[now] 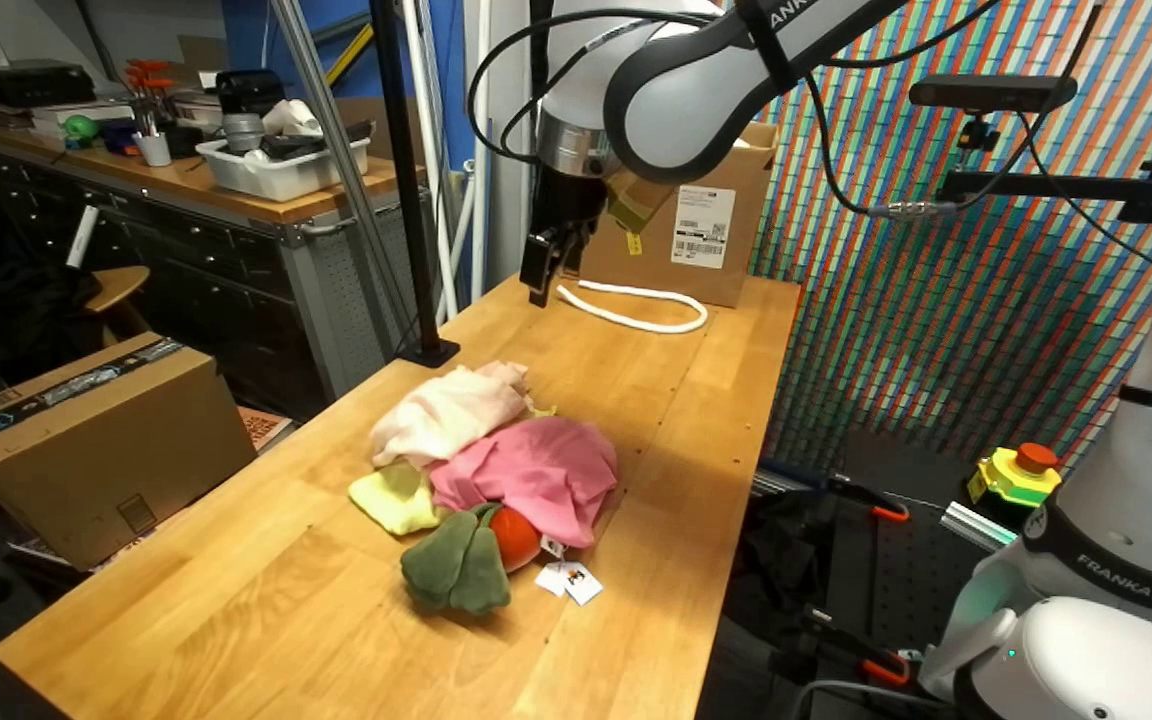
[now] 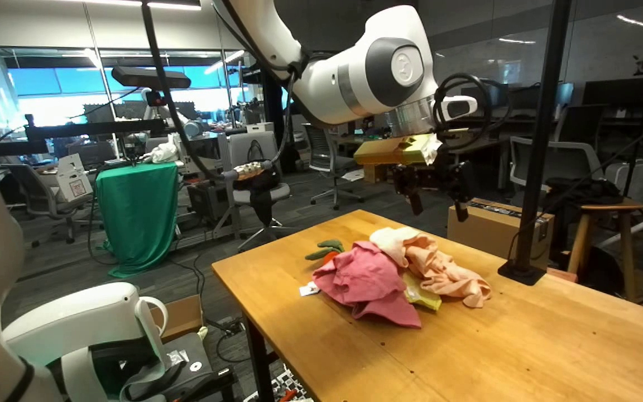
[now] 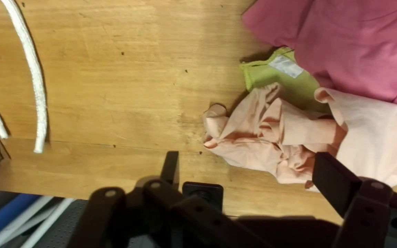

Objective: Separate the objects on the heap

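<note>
A heap lies on the wooden table. A pink cloth (image 1: 536,465) (image 2: 363,276) (image 3: 353,51) lies beside a crumpled peach cloth (image 1: 451,410) (image 2: 438,268) (image 3: 253,151). A yellow-green cloth (image 1: 396,498) (image 2: 425,296) (image 3: 284,77) is partly hidden under both. A red-orange plush (image 1: 514,538) (image 2: 330,257) with green leaves (image 1: 461,565) pokes out from the pink cloth's edge; it is out of the wrist view. White tags (image 1: 571,580) lie beside it. My gripper (image 1: 541,290) (image 2: 438,212) (image 3: 246,156) is open and empty, well above the table near the peach cloth's side.
A white rope (image 1: 636,310) (image 3: 34,69) lies on the table near a cardboard box (image 1: 676,230). A black pole's base (image 1: 428,352) (image 2: 522,272) (image 3: 202,193) stands at the table's edge, close to the peach cloth. Another box (image 1: 106,450) is beside the table, lower down.
</note>
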Controlling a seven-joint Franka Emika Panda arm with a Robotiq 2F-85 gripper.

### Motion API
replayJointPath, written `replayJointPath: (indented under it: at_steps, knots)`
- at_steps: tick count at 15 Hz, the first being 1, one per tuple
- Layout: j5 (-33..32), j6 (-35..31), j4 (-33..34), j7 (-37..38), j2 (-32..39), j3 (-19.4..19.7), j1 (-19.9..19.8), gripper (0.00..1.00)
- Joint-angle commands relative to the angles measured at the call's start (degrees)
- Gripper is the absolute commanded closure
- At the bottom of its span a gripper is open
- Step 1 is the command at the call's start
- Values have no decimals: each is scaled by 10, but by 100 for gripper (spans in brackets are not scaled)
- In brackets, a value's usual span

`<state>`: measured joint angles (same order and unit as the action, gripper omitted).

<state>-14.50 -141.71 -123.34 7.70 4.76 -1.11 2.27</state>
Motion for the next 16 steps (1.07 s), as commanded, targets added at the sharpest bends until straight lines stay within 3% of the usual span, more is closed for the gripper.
replayJointPath:
  at_steps: [1, 10, 16]
  knots:
    - [35, -32, 20, -60, 25, -14, 6, 0]
    - [186, -68, 54, -226, 87, -59, -5, 0]
    - [241, -17, 75, -376, 122, -93, -24, 0]
